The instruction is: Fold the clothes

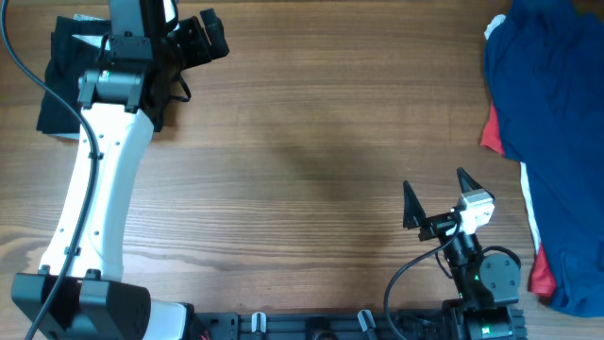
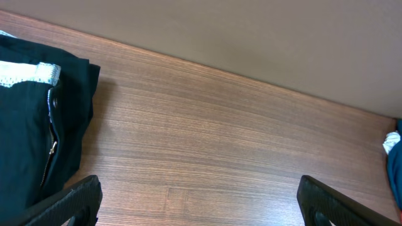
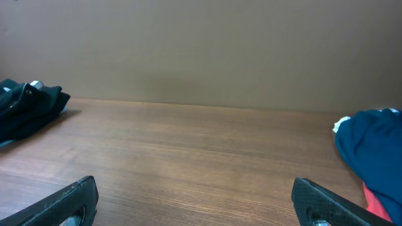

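Overhead: black shorts (image 1: 61,57) bunched at the desk's (image 1: 302,142) far left corner under my left arm; left claw (image 1: 215,38) and right claw (image 1: 435,181) gape wide, empty. Pinching one layer could drag them off.

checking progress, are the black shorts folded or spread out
Folded, it seems: the black shorts lie in a compact, layered stack, not spread; the left arm hides part.

The surface (image 1: 311,142) was wood-grained, smooth and matt. The black shorts (image 2: 25,138) were matt cloth with a metal zip (image 2: 51,147). The blue garment (image 1: 552,85) was smooth cloth. The right fingers (image 3: 72,198) looked matt black plastic.
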